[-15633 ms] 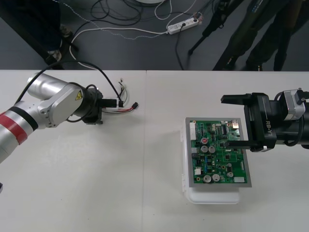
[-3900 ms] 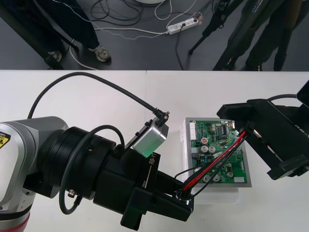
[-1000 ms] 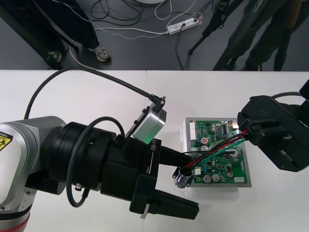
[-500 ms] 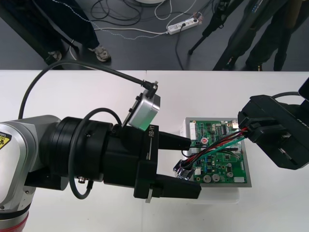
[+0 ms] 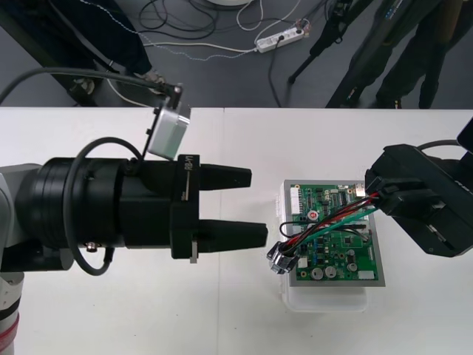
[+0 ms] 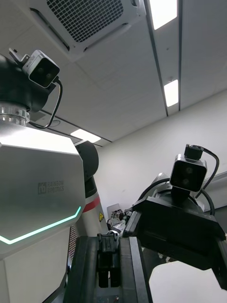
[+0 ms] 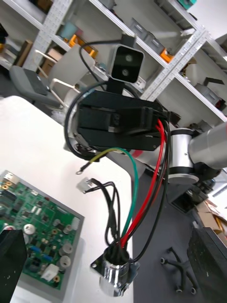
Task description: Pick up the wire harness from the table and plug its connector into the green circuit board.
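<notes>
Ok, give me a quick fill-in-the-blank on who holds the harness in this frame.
The left gripper stands ___, beside the green circuit board.
The right gripper is shut on the black ___ of the wire harness.
Its wires are red, black and ___, ending in a round metal socket.
Missing: open; plug; green.

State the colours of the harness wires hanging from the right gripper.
Red, green and black thin wires; clearest in the left wrist view.

Black left gripper (image 5: 258, 205) bears a silver camera (image 5: 168, 133) and dark cable (image 5: 81, 72).
</notes>
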